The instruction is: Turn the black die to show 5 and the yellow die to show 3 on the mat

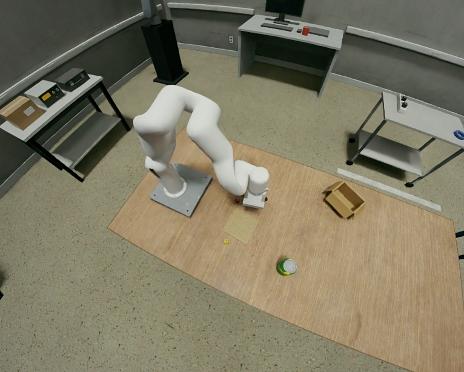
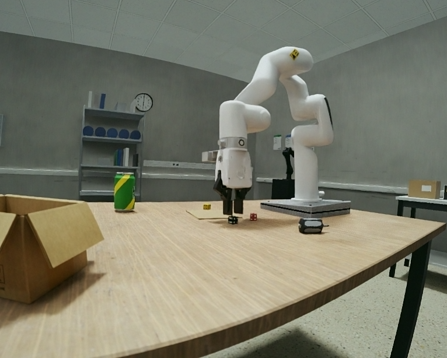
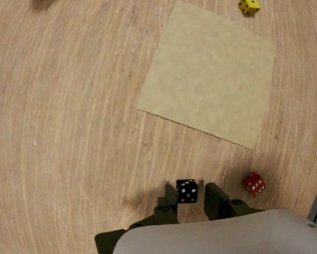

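Note:
My gripper (image 2: pixel 233 213) (image 3: pixel 188 197) is partly open and empty. Its tips are just above the black die (image 2: pixel 232 220) (image 3: pixel 187 192), one on either side in the wrist view; the top view hides this die. It rests on the table off the mat (image 1: pixel 240 226) (image 3: pixel 207 75). Several white pips show on its large face, but I cannot read the number surely. The red die (image 1: pixel 237 200) (image 2: pixel 253 217) (image 3: pixel 254 184) sits beside the gripper, off the mat. The yellow die (image 1: pixel 226 241) (image 2: pixel 206 206) (image 3: pixel 249 6) lies just outside the mat's far edge in the wrist view.
A green can (image 1: pixel 286 267) (image 2: pixel 124 192) stands beyond the mat. An open cardboard box (image 1: pixel 344 199) (image 2: pixel 55 242) is farther away on the table. A small dark grey object (image 2: pixel 310 225) lies near the robot's base plate (image 1: pixel 199 186) (image 2: pixel 335 207).

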### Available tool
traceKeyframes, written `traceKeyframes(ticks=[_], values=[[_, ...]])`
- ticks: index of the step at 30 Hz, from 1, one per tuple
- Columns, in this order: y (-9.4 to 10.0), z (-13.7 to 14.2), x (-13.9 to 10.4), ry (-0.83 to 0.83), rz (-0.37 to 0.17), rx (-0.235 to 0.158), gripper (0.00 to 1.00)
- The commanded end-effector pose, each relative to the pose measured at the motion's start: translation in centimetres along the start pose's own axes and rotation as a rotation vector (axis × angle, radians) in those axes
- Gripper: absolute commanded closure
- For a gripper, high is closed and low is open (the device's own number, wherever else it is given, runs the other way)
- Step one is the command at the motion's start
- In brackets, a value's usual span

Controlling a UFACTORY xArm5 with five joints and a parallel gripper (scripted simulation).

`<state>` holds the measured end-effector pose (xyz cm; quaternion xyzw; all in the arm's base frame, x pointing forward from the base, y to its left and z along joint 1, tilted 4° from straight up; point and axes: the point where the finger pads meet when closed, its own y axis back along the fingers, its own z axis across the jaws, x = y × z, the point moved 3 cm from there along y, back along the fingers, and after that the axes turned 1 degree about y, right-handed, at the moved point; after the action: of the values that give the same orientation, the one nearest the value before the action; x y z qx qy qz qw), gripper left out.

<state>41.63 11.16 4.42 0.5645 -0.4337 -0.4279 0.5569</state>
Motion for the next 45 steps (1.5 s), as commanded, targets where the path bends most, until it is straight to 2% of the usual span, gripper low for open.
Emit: traceKeyframes(ticks=[1, 26, 45], values=[[0.1, -0.1, 0.0, 0.0, 0.0, 0.004, 0.64], [0.0, -0.1, 0.0, 0.0, 0.0, 0.004, 0.64], [-2.0, -0.1, 0.1, 0.0, 0.0, 0.004, 0.64]])
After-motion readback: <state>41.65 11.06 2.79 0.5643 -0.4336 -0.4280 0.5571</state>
